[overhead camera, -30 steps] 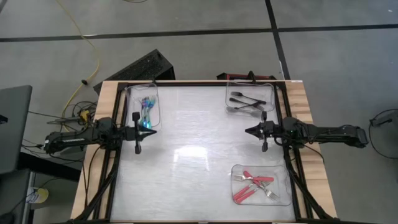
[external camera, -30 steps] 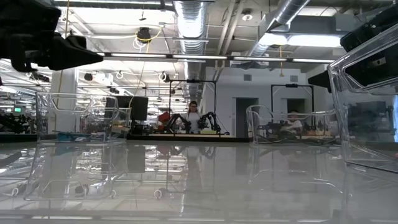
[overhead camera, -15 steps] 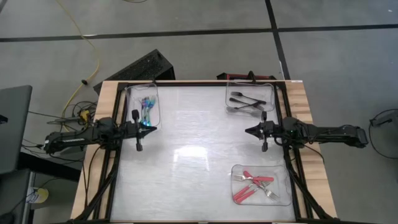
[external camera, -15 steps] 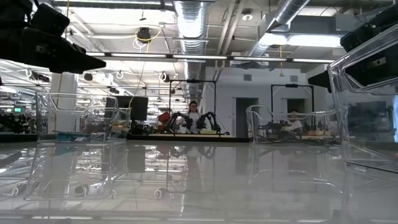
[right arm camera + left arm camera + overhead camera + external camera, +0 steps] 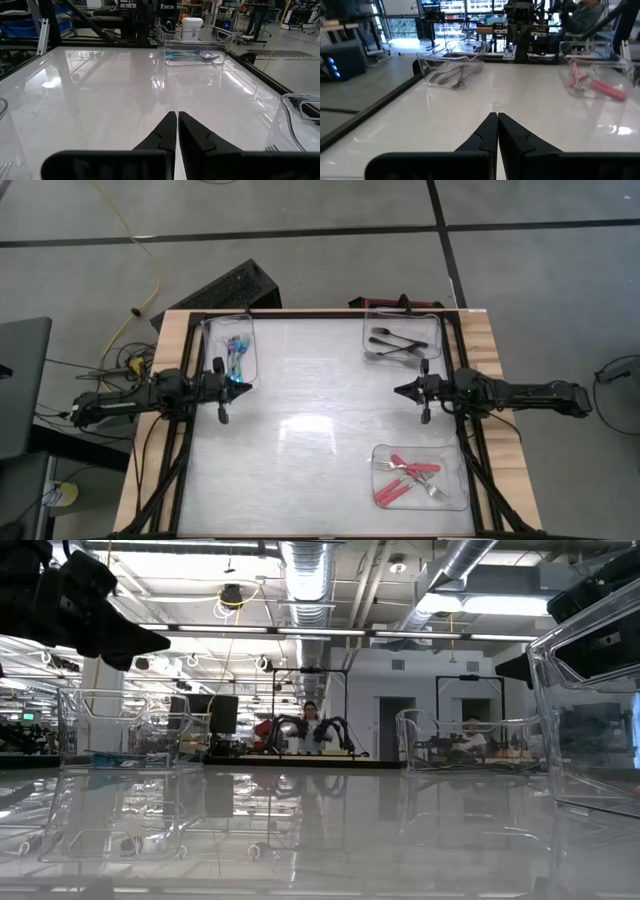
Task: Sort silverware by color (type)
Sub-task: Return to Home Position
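Sorting looks finished. The blue forks (image 5: pixel 235 355) are in the upper-left tray (image 5: pixel 210 330), the black forks (image 5: pixel 393 342) in the upper-right tray (image 5: pixel 428 323), and the red forks (image 5: pixel 405 477) in the lower-right tray (image 5: pixel 458 458). No loose fork seen on the table (image 5: pixel 310 440).

Noted: left claw (image 5: pixel 243 384) has its fingers pressed together and holds nothing; its tip is at the lower right corner of the upper-left tray in the high view. Noted: right claw (image 5: pixel 399 390) is likewise closed and empty, mid right of the frame, between the two right-hand trays and apart from both.

Judgement: the step in hand is parking both arms.
- Left arm: draw straight back toward the left edge without dropping. The low view puts it above the tray wall, and a dip could nudge the tray.
- Right arm: it has free room, so retract along its own line with no sideways swing.
- Claws closed throughout.
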Controlling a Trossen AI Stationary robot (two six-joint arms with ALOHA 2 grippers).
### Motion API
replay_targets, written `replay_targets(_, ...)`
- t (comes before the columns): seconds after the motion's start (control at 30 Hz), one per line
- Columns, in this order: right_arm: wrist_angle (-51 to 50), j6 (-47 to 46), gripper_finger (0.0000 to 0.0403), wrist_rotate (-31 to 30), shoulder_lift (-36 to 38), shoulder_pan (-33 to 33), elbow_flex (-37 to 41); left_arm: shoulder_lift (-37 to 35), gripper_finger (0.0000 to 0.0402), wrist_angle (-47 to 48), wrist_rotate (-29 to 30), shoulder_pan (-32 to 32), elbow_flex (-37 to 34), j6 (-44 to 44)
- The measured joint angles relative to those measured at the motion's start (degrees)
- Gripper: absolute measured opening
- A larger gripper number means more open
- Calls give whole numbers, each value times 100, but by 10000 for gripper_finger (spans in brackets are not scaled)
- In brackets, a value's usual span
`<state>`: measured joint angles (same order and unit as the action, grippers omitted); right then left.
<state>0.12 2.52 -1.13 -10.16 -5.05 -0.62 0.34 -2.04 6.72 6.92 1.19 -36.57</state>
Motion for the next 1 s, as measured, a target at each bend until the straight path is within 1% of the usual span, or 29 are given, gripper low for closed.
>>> replay_targets(0.23, -1, 1, 44, 0, -1, 0, 0, 0, 0, 7, 0, 0, 2, -449)
replay_targets(0.4, -1, 0, 44, 0, -1, -1, 0, 0, 0, 18, 0, 2, 4, -1317)
replay_targets(0.47, 0, 1, 44, 0, 1, 0, 0, -2, 0, 61, 18, 2, 4, -1932)
replay_targets(0.67, -2, 0, 44, 0, -1, 1, 0, 11, 0, 108, 269, 2, 11, -4254)
replay_targets(0.77, -2, 2, 44, 0, 1, 1, 0, 11, 0, 94, 404, 7, 11, -5135)
replay_targets(1.0, -2, 0, 44, 0, 1, 1, 0, 11, 0, 59, 447, 7, 17, -7393)
